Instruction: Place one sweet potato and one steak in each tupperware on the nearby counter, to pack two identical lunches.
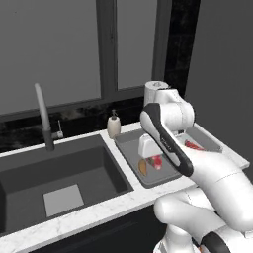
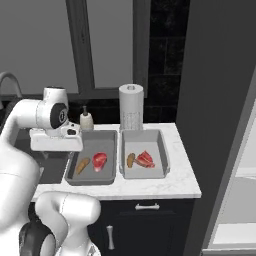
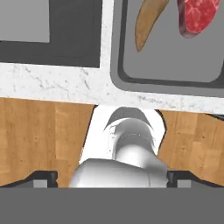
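Two grey tupperware trays side by side on the white worktop [image 2: 150, 187], the left tray [image 2: 107, 137] and the right tray [image 2: 159, 140], each with one sweet potato and one steak inside: sweet potato [image 2: 82, 165] at 9 o'clock of the steak [image 2: 99, 160] in the left tray, and sweet potato [image 2: 130, 160] at 9 o'clock of the steak [image 2: 145, 159] in the right one. Dark sink [image 1: 59, 173] at 9 o'clock of the trays, soap bottle [image 2: 86, 120] and paper towel roll [image 2: 131, 106] at 12 o'clock behind them. Claw [image 3: 112, 178] up above the worktop's front edge, tips far apart and holding nothing.
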### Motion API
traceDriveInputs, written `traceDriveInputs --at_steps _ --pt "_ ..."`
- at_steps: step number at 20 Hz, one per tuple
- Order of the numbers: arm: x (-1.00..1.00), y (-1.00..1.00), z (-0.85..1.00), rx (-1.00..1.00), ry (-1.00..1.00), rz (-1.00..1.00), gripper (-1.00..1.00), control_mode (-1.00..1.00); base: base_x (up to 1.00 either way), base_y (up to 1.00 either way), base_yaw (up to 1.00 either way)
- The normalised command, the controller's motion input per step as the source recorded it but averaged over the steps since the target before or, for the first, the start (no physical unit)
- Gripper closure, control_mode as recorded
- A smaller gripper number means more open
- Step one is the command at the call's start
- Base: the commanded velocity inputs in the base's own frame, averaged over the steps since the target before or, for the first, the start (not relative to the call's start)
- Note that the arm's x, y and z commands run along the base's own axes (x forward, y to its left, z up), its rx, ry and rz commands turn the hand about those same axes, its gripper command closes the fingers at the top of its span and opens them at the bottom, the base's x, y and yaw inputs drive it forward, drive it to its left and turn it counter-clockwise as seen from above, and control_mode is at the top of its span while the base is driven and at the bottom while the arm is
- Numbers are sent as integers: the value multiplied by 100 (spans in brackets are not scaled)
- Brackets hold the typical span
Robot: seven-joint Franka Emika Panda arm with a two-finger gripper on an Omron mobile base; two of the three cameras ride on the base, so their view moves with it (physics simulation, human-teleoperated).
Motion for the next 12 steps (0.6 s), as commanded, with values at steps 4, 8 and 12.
traceDriveInputs --at_steps 4,8,12 --pt "-48 -16 71 0 -7 -5 -100 -100 0 0 0" --pt "-57 -18 34 0 -3 -8 -100 -100 0 0 0" --pt "-74 -11 17 0 -5 -8 -100 -100 0 0 0"
